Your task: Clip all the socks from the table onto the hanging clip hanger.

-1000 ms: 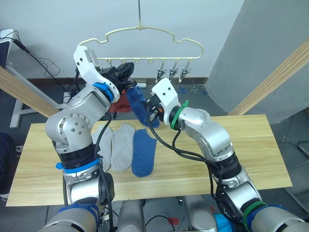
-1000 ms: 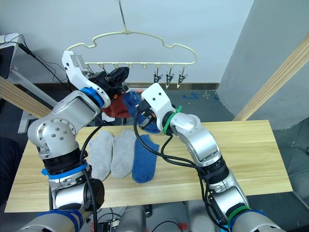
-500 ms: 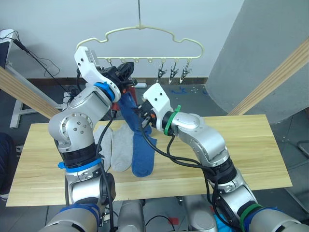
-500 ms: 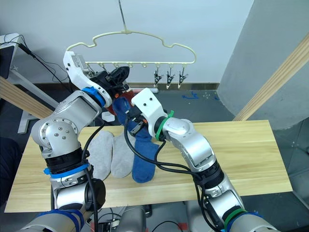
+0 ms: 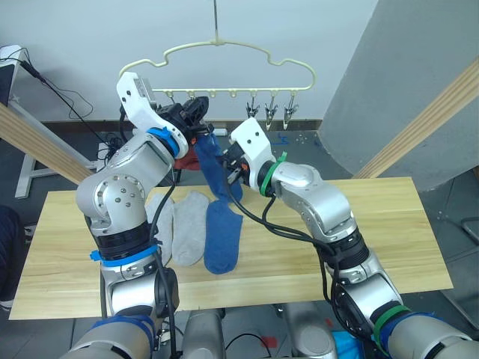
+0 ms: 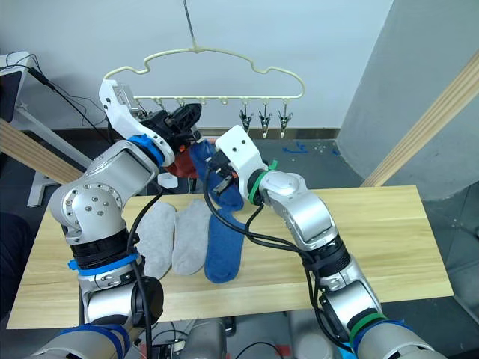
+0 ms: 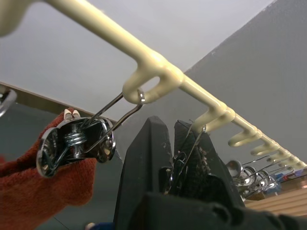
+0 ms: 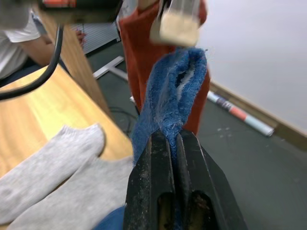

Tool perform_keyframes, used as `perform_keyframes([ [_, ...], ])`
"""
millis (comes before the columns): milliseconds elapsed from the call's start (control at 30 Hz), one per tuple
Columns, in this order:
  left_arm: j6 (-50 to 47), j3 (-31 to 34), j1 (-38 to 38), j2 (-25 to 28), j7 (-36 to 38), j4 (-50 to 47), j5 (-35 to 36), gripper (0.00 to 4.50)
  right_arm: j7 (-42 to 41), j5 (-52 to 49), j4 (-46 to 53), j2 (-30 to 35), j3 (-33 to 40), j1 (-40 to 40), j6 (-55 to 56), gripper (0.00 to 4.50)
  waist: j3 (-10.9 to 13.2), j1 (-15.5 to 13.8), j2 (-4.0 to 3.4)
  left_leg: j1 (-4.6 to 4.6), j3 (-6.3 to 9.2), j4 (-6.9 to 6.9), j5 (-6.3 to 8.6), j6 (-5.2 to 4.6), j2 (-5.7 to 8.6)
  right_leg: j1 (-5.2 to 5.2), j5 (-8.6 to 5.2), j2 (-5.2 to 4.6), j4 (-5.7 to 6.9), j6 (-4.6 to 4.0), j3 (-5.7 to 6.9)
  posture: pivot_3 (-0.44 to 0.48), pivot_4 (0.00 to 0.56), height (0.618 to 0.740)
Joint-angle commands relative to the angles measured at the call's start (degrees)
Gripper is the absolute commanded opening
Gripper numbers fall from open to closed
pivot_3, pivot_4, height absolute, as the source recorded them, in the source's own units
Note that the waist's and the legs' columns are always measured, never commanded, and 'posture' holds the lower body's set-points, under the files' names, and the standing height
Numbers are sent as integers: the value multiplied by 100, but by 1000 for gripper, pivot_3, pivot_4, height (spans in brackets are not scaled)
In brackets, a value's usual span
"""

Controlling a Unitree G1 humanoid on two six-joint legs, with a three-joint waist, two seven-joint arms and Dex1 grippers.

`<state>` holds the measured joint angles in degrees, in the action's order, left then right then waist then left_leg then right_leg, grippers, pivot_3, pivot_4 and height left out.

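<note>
The right tool (image 8: 171,143) pinches a blue sock (image 5: 215,168) held up under the clip hanger (image 5: 224,56); the left tool (image 7: 175,158) squeezes a clip (image 7: 189,148). 3 socks lie on the desk (image 5: 389,224)

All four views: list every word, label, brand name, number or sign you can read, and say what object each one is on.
None can be read.
The clip hanger, the held blue sock, the hung red sock, the table and both arm housings carry no readable print.
The left pincer and right pincer are plain black, unmarked.
</note>
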<state>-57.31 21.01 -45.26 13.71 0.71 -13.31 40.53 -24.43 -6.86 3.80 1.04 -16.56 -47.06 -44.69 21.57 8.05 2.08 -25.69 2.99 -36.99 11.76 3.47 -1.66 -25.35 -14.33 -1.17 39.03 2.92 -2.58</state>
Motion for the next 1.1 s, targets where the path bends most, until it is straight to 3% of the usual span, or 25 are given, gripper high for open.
perform_keyframes([
  [33, 69, 19, 21, 43, 16, -209, 111, 193, 7, -49, 75, -57, 112, -197, 163, 39, 0, -1, 0, 0, 0, 0, 0, 0, 0, 0, 0, 0, 0, 0, 0, -241, 354, 740],
  [1100, 233, -114, 99, 31, -14, -170, 66, 193, 40, -176, -627, -479, 393, -941, 636, 39, 0, -5, 0, -1, -1, -1, 0, 0, 1, 0, 1, -2, -1, -2, 0, -243, 356, 740],
])
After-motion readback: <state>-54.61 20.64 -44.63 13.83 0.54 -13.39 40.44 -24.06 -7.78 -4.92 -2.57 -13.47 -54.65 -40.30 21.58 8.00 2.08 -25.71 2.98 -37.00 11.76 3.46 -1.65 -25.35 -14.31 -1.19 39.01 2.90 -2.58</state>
